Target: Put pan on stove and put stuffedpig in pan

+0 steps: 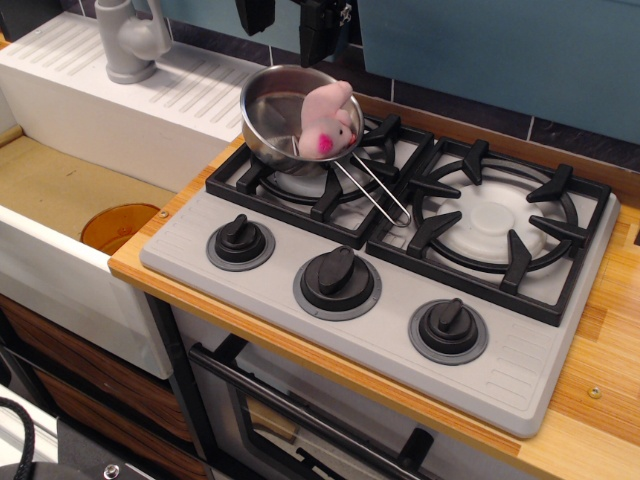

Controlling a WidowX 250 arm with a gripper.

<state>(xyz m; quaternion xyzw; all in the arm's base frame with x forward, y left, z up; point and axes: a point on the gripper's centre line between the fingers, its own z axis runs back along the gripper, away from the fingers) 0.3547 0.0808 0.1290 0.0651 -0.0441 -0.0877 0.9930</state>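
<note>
Pan (280, 120) sits on the stove's (260, 285) left grate with the pig (328, 118) propped on its near rim, the end effector (297, 22) just above (cropped, grip unreadable), a sink (60, 190) and faucet (130, 40) left of the bench (600, 390).

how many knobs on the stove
3, all along the stove's front edge: left knob, middle knob, right knob. None look hidden.

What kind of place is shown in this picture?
Most likely a toy or mock kitchen counter. A grey stove with black grates and three knobs sits on a wooden counter, beside a white sink with a faucet; an oven door shows below.
</note>
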